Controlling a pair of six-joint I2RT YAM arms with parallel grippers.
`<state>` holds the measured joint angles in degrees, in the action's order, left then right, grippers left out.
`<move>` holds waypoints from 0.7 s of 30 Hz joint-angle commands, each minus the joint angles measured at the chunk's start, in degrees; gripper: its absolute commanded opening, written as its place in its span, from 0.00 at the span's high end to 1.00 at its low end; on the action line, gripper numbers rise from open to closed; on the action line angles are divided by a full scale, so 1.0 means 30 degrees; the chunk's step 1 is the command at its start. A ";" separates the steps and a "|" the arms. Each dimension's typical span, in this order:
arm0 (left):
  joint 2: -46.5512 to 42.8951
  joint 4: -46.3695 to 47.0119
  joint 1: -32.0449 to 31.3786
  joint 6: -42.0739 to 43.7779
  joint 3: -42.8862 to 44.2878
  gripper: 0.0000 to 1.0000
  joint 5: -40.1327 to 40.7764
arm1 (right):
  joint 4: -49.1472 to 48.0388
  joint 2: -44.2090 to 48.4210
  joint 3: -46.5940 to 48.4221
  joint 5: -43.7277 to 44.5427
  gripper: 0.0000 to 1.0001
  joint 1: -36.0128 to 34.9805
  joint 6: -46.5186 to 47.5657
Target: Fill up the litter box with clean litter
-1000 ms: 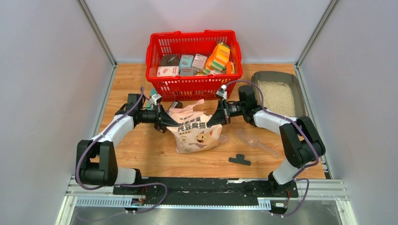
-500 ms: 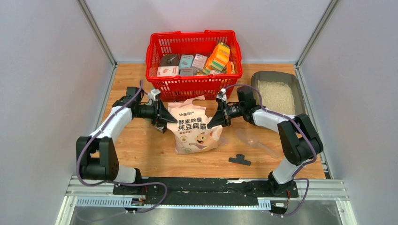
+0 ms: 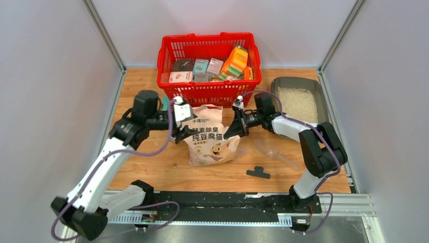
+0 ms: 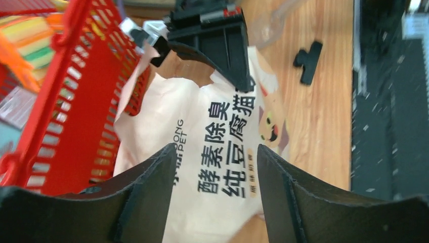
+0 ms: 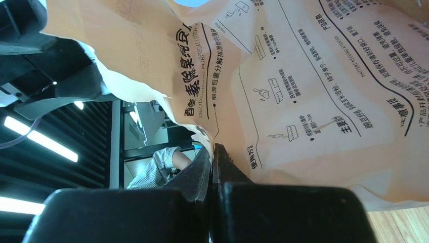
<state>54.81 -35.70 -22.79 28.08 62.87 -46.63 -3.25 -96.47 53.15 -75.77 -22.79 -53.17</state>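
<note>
The right gripper (image 5: pixel 212 152) pinches the litter bag's (image 3: pixel 210 142) top edge, the left gripper (image 4: pixel 217 152) gapes empty above it, and the litter box (image 3: pixel 296 79) lies at two o'clock, nearest the right arm.

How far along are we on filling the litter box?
Done: clean litter already covers much of the floor of the litter box. In hand: the right gripper is shut on the top edge of the bag; the left gripper stands open beside it. Left: probably more pouring, though depth is hard to judge.
</note>
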 commanded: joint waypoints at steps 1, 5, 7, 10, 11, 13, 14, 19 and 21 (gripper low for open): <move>0.2237 -0.0873 -0.2036 0.7248 0.0166 0.31 0.0923 | 0.0144 0.0543 0.0714 -0.1727 1.00 0.0066 -0.0003; 0.3903 -0.1338 -0.3564 0.9008 0.0312 0.29 0.1071 | 0.0174 0.1099 0.0333 -0.1668 1.00 0.0066 0.0115; 0.4463 -0.1663 -0.4092 0.9479 0.0546 0.28 0.1072 | 0.0203 0.1188 0.0244 -0.1580 1.00 0.0066 0.0144; 0.5343 -0.1111 -0.4970 0.9626 0.0372 0.27 0.1420 | 0.0174 0.1218 0.0244 -0.1493 1.00 0.0066 0.0174; 0.5693 -0.0904 -0.5350 0.9713 0.0284 0.26 0.1597 | 0.0203 0.1218 0.0244 -0.1463 1.00 0.0066 0.0203; 0.5959 0.0003 -0.5646 0.9597 -0.0067 0.26 0.2239 | 0.0203 0.1188 0.0273 -0.1492 1.00 0.0066 0.0232; 0.6221 0.0181 -0.5792 0.9742 -0.0184 0.25 0.2359 | 0.0232 0.1159 0.0244 -0.1463 1.00 0.0066 0.0203; 0.6721 0.1441 -0.6203 0.9889 -0.0888 0.24 0.3648 | 0.0291 0.1217 0.0303 -0.1463 1.00 0.0212 0.0261; 0.6750 0.1442 -0.6174 1.0503 -0.1209 0.24 0.3737 | 0.0349 0.1218 0.0273 -0.1492 1.00 0.0299 0.0232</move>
<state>74.63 -34.37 -40.99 55.61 60.84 -37.06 -2.48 -96.29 53.15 -75.55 -22.65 -51.53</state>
